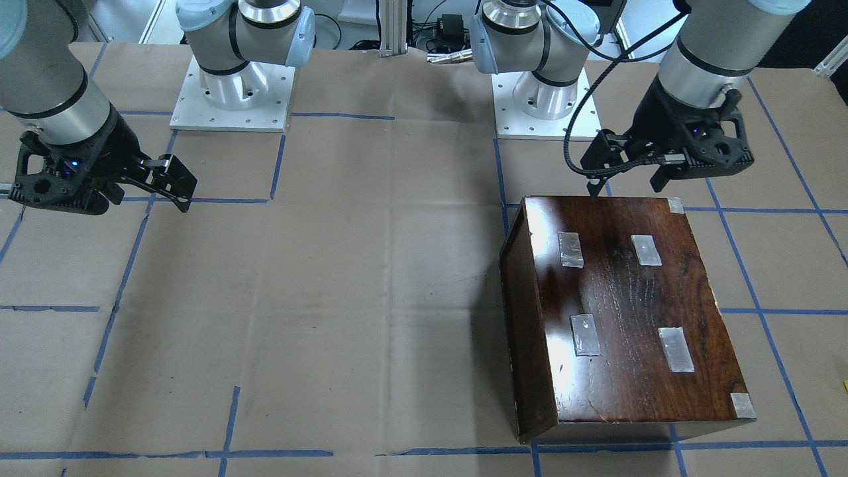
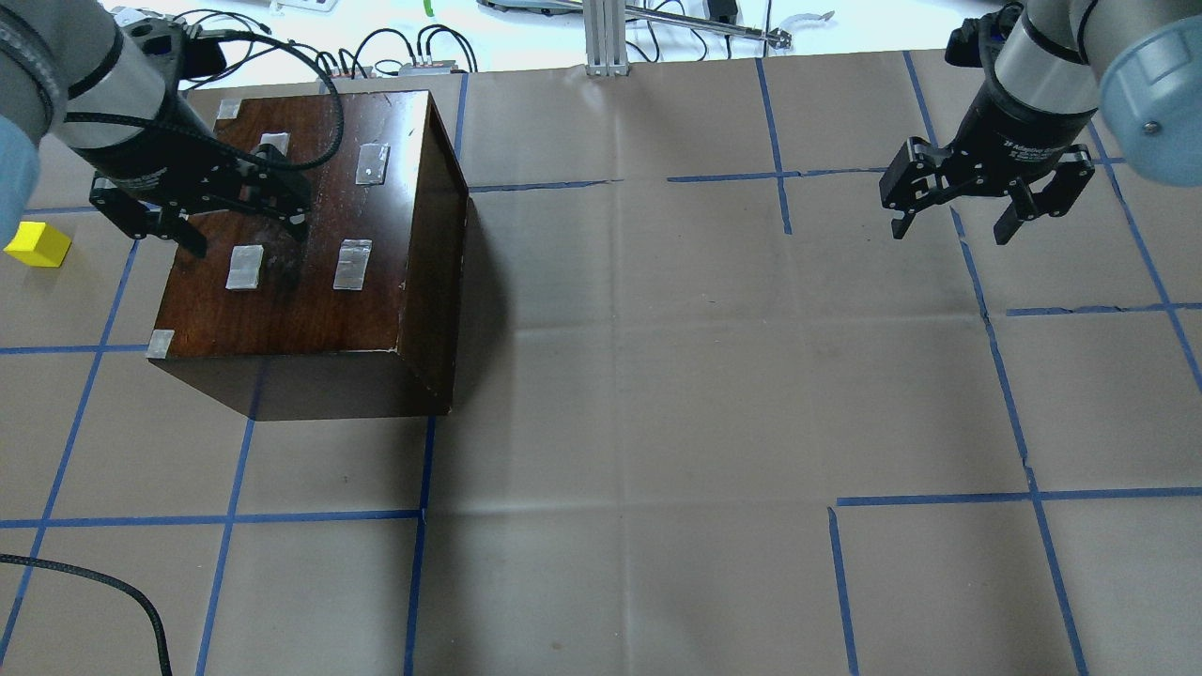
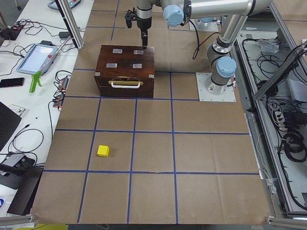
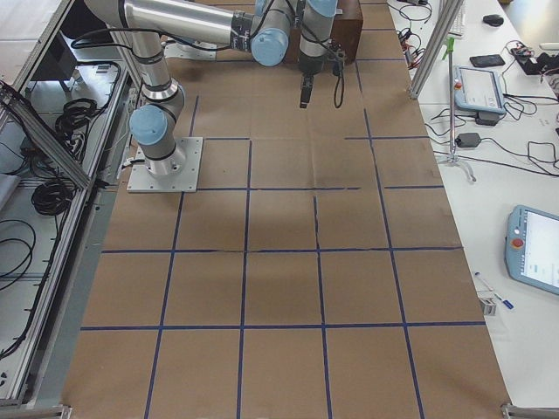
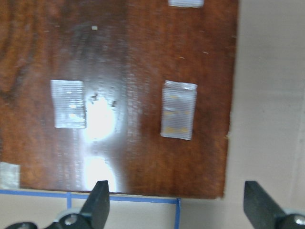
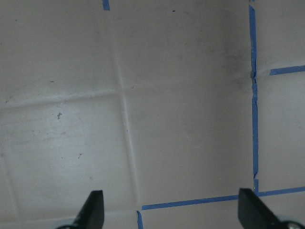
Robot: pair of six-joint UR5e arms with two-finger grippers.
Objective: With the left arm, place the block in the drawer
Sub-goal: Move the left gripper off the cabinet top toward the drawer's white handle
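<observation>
The yellow block (image 2: 38,244) lies on the paper-covered table to the left of the dark-brown wooden box (image 2: 310,244), apart from it. It also shows in the exterior left view (image 3: 103,151), well in front of the box. The drawer is shut; only its front panel (image 3: 125,86) with a pale handle shows. My left gripper (image 2: 239,235) is open and empty above the box's taped top (image 5: 143,95), over the edge nearest the robot's base. My right gripper (image 2: 953,225) is open and empty above bare paper far to the right.
Blue tape lines (image 2: 423,514) grid the brown paper. Clear tape patches (image 1: 576,334) sit on the box top. A black cable (image 2: 113,587) hangs from the left arm. Both arm bases (image 1: 228,99) stand at the robot side of the table.
</observation>
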